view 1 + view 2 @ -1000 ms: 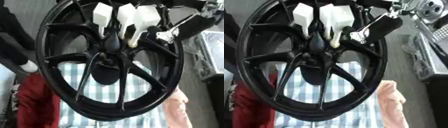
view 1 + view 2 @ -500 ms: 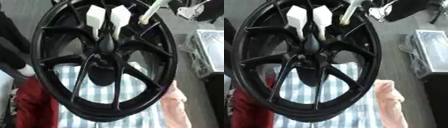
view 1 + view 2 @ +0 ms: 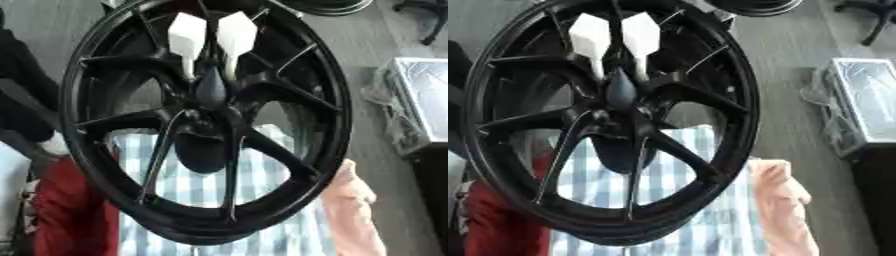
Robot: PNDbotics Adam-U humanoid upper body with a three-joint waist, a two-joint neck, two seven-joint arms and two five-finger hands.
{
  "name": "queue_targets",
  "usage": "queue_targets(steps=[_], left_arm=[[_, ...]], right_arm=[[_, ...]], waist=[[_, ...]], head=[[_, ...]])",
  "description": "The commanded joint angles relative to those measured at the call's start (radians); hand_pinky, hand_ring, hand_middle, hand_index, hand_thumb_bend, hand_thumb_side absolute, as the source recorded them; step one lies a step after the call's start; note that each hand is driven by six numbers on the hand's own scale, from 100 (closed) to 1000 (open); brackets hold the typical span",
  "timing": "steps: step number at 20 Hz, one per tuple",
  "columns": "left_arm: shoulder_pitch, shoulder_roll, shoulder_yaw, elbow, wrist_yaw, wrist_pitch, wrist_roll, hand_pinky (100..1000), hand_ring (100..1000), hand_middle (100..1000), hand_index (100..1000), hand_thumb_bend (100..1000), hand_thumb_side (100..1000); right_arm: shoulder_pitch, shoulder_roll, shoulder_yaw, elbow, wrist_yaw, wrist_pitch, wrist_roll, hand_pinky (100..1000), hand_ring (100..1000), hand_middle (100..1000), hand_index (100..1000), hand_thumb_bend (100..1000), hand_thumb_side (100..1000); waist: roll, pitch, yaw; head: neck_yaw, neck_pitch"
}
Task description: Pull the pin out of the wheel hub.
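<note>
While neither hand shows, we see the black wheel hub (image 3: 210, 125) upright.
Two white pins (image 3: 213, 35) stand at twelve o'clock above its centre.

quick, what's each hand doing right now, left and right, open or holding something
Left hand: not in view.
Right hand: not in view.
Only the wheel shows, with two white pins at its hub.
</note>
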Motion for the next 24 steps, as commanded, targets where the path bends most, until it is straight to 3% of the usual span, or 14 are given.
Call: queue_targets(steps=[1,3,6,7,8,11,13,16,20,24], left_arm=[[-0.001,0.014,0.025,-0.025,0.000,-0.006,0.014,627,662,658,710,130,783],[-0.001,0.006,0.030,-0.029,0.001,-0.008,0.022,627,661,659,710,132,783],[-0.005,-0.007,0.032,-0.033,0.002,-0.008,0.029,627,661,659,710,133,783],[-0.006,-0.011,0.031,-0.034,0.002,-0.008,0.030,626,661,659,710,132,784],[-0.007,-0.013,0.030,-0.035,0.001,-0.007,0.029,626,661,658,709,131,785],[-0.004,-0.012,0.030,-0.035,-0.002,-0.007,0.030,627,661,659,709,128,784],[-0.002,-0.010,0.032,-0.036,-0.002,-0.008,0.032,627,661,659,709,127,783],[-0.002,-0.011,0.034,-0.034,-0.001,-0.009,0.034,627,661,659,709,129,786],[-0.003,-0.014,0.033,-0.032,0.001,-0.008,0.033,628,661,660,709,129,786],[-0.004,-0.013,0.033,-0.032,0.002,-0.008,0.033,628,661,660,709,129,786]], right_arm=[[0.109,-0.018,-0.117,-0.013,-0.007,-0.018,-0.118,345,389,218,335,100,100],[0.218,0.039,-0.155,-0.033,0.030,-0.028,-0.176,361,398,225,343,100,100],[0.318,0.139,-0.167,-0.040,0.144,-0.077,-0.201,572,556,468,591,100,100],[0.341,0.177,-0.168,-0.040,0.199,-0.090,-0.186,639,627,617,795,100,539],[0.362,0.217,-0.171,-0.040,0.263,-0.085,-0.159,684,695,744,911,100,762],[0.398,0.304,-0.193,-0.041,0.412,-0.014,-0.097,782,812,865,976,100,791],[0.415,0.344,-0.206,-0.041,0.461,0.033,-0.094,785,826,841,979,100,799],[0.433,0.383,-0.212,-0.041,0.451,0.067,-0.118,794,837,865,998,100,803],[0.438,0.397,-0.212,-0.041,0.439,0.064,-0.123,810,862,904,1000,100,786],[0.439,0.401,-0.218,-0.041,0.438,0.065,-0.123,805,855,889,1000,100,782]], waist=[[0.007,-0.015,-0.006],[0.013,-0.009,-0.010],[0.021,-0.002,-0.008],[0.024,0.000,-0.007],[0.027,0.001,-0.007],[0.033,0.002,-0.008],[0.036,0.003,-0.010],[0.040,0.004,-0.013],[0.042,0.004,-0.014],[0.043,0.005,-0.015]], head=[[0.025,-0.028],[0.037,-0.040],[0.049,-0.047],[0.052,-0.046],[0.055,-0.045],[0.060,-0.043],[0.063,-0.044],[0.065,-0.046],[0.061,-0.048],[0.062,-0.049]])
